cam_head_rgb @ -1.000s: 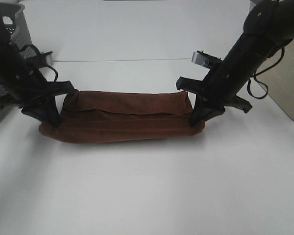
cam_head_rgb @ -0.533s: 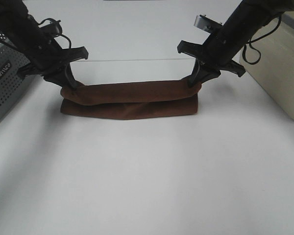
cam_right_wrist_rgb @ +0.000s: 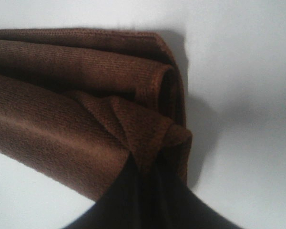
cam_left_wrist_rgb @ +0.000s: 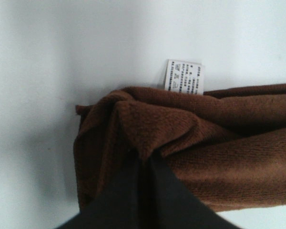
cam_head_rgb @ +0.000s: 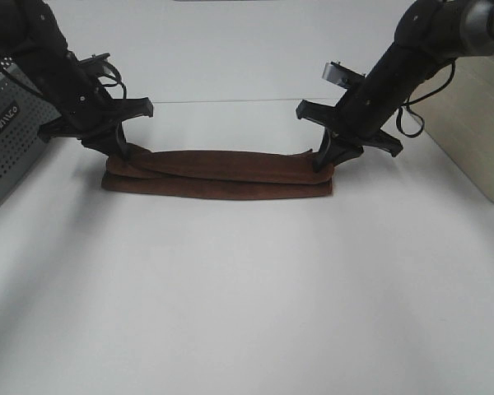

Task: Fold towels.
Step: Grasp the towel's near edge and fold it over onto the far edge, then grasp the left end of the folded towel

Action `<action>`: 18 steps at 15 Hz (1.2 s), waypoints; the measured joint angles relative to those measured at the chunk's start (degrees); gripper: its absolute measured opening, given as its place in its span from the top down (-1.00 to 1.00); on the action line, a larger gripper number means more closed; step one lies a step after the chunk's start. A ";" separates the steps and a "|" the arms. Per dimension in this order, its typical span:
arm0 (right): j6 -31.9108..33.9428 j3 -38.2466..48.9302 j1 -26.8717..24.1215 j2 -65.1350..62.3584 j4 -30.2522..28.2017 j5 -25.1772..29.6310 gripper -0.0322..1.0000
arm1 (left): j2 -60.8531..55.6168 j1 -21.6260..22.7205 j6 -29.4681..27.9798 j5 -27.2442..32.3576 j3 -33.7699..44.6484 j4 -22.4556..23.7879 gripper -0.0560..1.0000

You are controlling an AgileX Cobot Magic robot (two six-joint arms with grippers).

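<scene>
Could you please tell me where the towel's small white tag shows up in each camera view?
Exterior high: not discernible on the towel.
Left wrist: the tag sticks out from the towel's edge, beyond the corner that the left tool pinches.
Right wrist: not in it.
Shared landmark: the folded brown towel.

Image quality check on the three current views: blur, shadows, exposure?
Exterior high: even light, white table nearly blown out, soft shadow along the towel, folds readable. Left wrist: soft focus, tag print illegible, left end effector a black silhouette. Right wrist: weave sharper, towel shadow on the table, right end effector featureless black.
</scene>
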 joint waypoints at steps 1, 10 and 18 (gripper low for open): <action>0.00 -0.06 0.00 0.29 0.06 -0.06 0.85 | 0.00 0.00 -0.69 -0.57 -0.06 0.63 0.84; 0.00 -0.06 -0.17 -1.83 -1.03 2.18 -0.45 | 0.00 0.00 -0.63 -0.34 -0.06 4.87 -0.79; 0.00 -0.06 -0.17 -2.35 -1.43 2.12 -0.46 | 2.92 0.00 4.64 -3.90 -0.11 -1.60 -0.39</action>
